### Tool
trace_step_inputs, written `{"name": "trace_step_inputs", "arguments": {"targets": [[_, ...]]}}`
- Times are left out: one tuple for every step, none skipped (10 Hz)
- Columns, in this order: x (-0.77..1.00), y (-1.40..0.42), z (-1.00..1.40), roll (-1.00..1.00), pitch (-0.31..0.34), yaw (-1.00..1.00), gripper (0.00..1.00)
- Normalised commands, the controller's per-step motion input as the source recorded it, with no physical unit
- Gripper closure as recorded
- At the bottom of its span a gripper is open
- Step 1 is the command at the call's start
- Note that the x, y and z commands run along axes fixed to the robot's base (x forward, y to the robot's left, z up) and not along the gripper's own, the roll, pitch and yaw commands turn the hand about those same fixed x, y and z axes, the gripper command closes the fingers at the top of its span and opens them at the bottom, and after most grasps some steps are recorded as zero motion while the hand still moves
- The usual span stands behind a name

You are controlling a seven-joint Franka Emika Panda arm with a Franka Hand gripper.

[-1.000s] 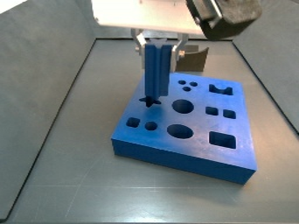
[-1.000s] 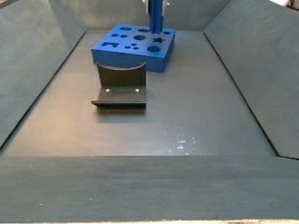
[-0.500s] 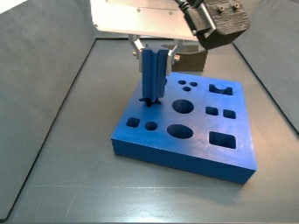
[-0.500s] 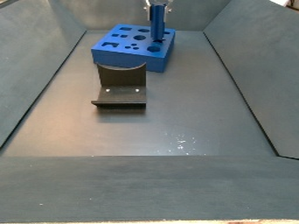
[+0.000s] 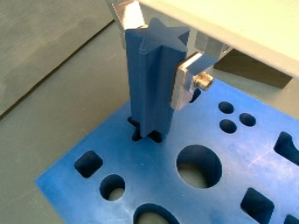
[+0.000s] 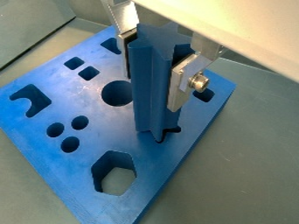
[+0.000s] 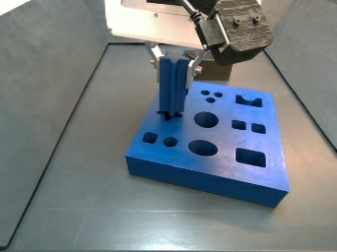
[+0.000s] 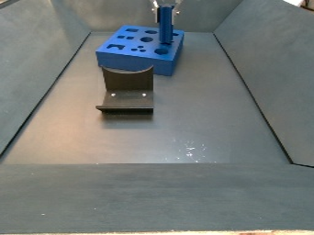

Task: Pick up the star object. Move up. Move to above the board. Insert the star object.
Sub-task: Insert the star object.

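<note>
Star object (image 5: pixel 152 83), ridged matte blue prism, upright just over board's (image 5: pixel 93 188) star hole, pincer (image 5: pixel 158 48) clamping it.

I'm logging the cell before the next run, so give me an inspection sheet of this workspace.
Surface: dark grey floor, bare around the parts.
Job's things: star object upright, lower end just over the star hole of the board.
Clutter: fixture in front of the board in a side view.
Grippers: gripper above the board, fingers against the star object.
Cables: black, at the wrist mount.
Surroundings: grey sloping walls.
</note>
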Motion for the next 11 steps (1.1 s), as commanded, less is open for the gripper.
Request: {"name": "trace_step_inputs", "arguments": {"targets": [[-0.06,-0.06,-0.23,0.19,0.000,-0.31,1.00],[-0.21,-0.07,-0.28,0.19,0.000,-0.41,1.00],[-0.11,-0.03,-0.07,0.06,0.000,-0.37,1.00],[0.00,0.00,-0.04,0.00,0.000,0.00,1.00],[0.00,-0.24,-0.03,0.32,0.000,-0.13,1.00],[0.00,-0.25,0.00,0.31,0.003,-0.14,1.00],[0.00,-0.10,0.00,0.14,0.003,0.00,1.00],[0.00,0.03,0.00,0.00,0.000,0.00,1.00],[-0.06,0.29,-0.10,-0.18,-0.066,0.21,1.00],[0.00,0.07,0.00,-0.07,0.000,0.16,1.00],[0.00,-0.05,0.00,0.00,0.000,0.00,1.00]]}}
